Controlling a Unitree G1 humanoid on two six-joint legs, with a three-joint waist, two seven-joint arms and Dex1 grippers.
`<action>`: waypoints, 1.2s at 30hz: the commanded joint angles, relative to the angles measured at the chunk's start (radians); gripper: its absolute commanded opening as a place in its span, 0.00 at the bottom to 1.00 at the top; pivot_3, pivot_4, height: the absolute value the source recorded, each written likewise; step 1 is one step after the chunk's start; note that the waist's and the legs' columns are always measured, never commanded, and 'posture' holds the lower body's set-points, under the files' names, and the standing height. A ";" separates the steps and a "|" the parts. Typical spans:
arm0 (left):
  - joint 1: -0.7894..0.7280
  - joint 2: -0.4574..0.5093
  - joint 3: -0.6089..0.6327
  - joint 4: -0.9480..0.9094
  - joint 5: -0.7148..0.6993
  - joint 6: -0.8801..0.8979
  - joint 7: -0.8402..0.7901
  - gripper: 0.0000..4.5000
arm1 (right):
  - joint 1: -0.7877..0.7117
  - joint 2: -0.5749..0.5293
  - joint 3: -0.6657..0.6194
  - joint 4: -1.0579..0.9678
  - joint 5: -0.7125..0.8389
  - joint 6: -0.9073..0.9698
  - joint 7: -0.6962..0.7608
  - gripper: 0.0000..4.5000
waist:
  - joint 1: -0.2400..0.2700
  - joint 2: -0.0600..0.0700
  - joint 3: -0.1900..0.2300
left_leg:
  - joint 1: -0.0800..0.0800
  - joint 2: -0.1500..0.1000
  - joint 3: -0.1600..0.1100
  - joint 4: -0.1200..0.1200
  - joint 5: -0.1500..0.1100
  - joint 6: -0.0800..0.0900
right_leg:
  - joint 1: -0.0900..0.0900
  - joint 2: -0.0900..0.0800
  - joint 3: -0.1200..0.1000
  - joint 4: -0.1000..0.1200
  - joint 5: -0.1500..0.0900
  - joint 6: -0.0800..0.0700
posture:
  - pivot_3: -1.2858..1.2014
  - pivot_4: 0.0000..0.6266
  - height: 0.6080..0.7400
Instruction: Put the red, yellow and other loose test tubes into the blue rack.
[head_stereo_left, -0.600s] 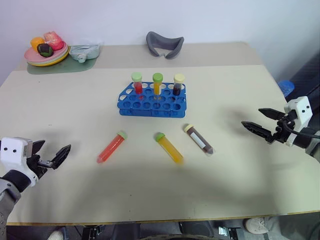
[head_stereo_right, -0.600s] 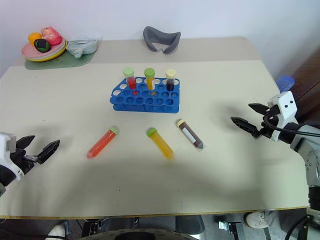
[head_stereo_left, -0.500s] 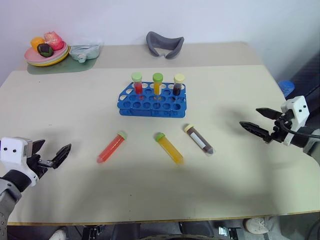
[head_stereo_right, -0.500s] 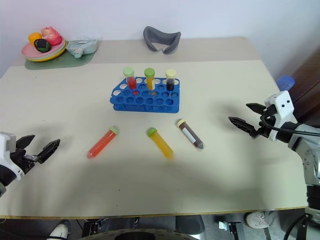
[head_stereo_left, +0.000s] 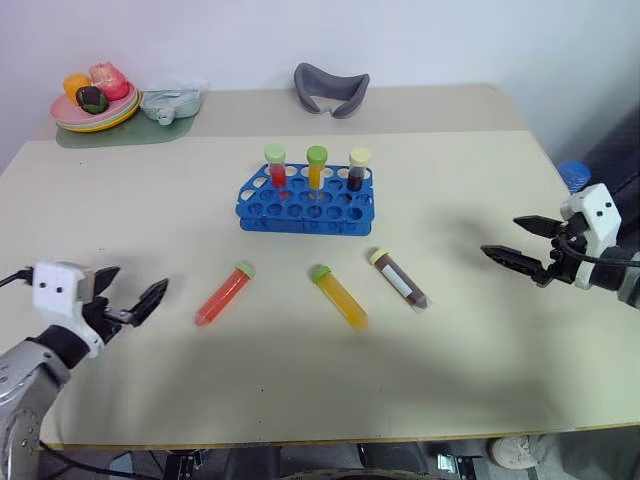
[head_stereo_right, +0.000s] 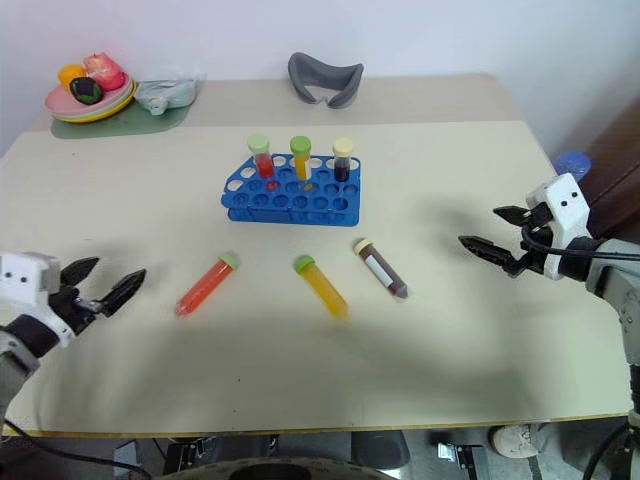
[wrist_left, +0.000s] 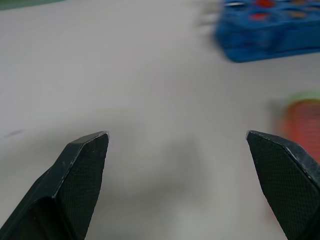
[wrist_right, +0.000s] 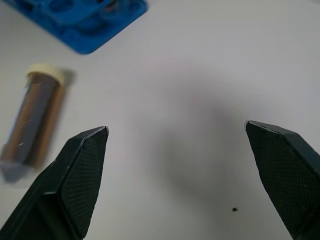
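Over table (head_stereo_left: 120, 200) | left gripper (head_stereo_left: 128, 296) agape | right gripper (head_stereo_left: 513, 243) agape

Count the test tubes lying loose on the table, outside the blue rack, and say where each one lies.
3. In front of the blue rack: the red-orange tube on the left, the yellow tube in the middle, the dark brown tube on the right.

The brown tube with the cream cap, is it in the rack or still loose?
Loose: the brown tube lies flat on the table, in front of the blue rack.

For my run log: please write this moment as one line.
left claw open | right claw open | red tube, yellow tube, brown tube on table | rack behind
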 joint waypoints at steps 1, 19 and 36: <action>-0.073 0.025 -0.117 -0.045 -0.004 -0.034 -0.066 1.00 | 0.006 -0.055 -0.026 -0.149 0.068 0.152 -0.016 1.00 | 0.007 0.000 0.000 | 0.000 0.000 0.000 0.000 0.000 0.000 | 0.000 0.000 0.000 0.000 0.000 0.000 | 0.52 0.24 1.00; -0.254 0.060 -0.539 0.028 0.105 -0.220 -0.377 1.00 | -0.439 0.235 0.312 -0.323 0.547 0.891 -0.886 1.00 | 0.013 0.001 0.001 | -0.005 0.001 0.000 0.001 -0.001 0.002 | -0.005 0.001 0.000 0.000 0.000 0.000 | 0.52 0.24 1.00; -0.145 0.042 -0.524 -0.048 0.127 -0.236 -0.304 1.00 | -0.737 0.234 0.627 0.189 1.143 0.891 -1.562 1.00 | 0.011 0.001 0.001 | -0.009 0.001 0.000 0.001 -0.001 0.002 | -0.009 0.001 0.000 0.001 0.000 0.000 | 0.52 0.24 1.00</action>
